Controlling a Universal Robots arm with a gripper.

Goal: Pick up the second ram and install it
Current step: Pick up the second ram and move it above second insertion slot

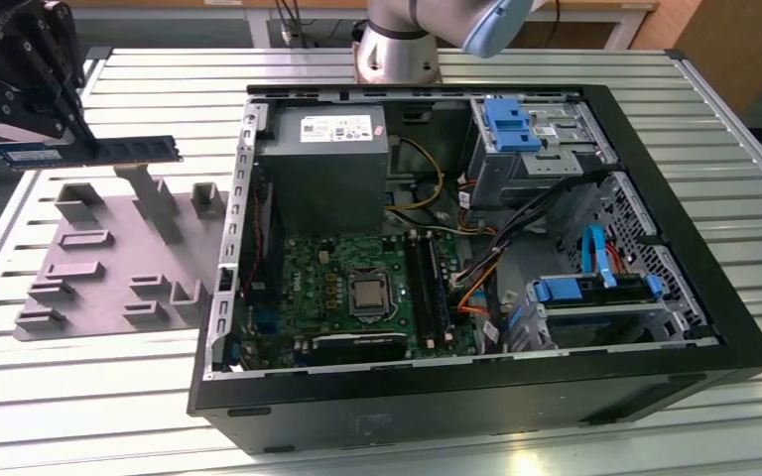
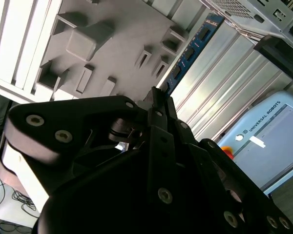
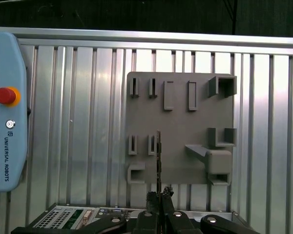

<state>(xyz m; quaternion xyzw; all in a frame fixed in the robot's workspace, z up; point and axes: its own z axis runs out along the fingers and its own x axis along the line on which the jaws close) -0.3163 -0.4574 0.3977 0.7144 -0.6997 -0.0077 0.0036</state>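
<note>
My gripper [image 1: 76, 142] hangs at the exterior view's upper left, shut on the second ram [image 1: 130, 151]. The ram is a thin blue-green stick held level above the grey holder plate [image 1: 103, 258], apart from its blocks. The first wrist view has the ram [image 3: 158, 156] edge-on, jutting out from my gripper [image 3: 159, 197] over the plate [image 3: 180, 117]. Seen in the second wrist view, the ram [image 2: 190, 51] runs out past my gripper [image 2: 158, 97] beside the plate [image 2: 117, 44]. The black memory slots [image 1: 424, 288] lie on the motherboard inside the open computer case [image 1: 738, 327].
The holder plate carries several raised grey blocks and slots. The case walls stand up around the motherboard, with a power supply [image 1: 321, 149], drive cages [image 1: 540, 134] and loose cables inside. A teach pendant [image 3: 5, 112] lies on the slatted metal table [image 1: 90, 397].
</note>
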